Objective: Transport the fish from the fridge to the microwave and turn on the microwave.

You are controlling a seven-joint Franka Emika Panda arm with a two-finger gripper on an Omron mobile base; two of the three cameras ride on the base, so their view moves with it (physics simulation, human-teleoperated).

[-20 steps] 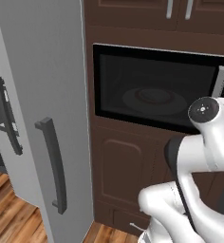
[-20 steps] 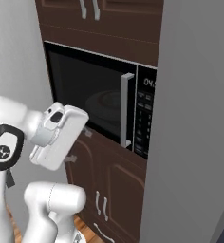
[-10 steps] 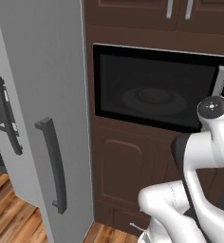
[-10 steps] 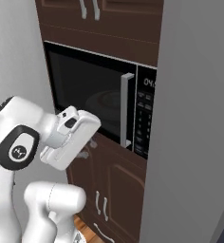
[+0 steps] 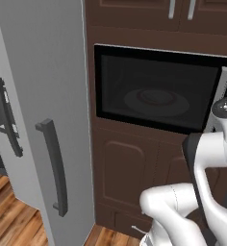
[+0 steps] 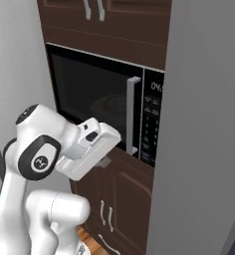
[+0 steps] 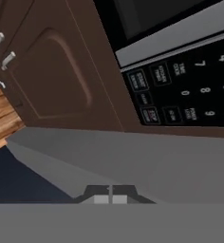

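The gripper [image 7: 110, 199], jaws pressed together and holding nothing, is aiming at the microwave [image 6: 97, 99] keypad [image 7: 180, 90]; the fish's whereabouts I cannot tell; a skewed approach risks pressing a wrong key.

I see dark brown cabinets [image 5: 134, 173] with silver handles [image 6: 105, 215], and a wood plank floor [image 5: 9, 211] below.

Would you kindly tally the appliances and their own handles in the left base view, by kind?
Microwave: 1
Fridge: 1
Fridge door handles: 2
Microwave door handle: 1
Total: 5
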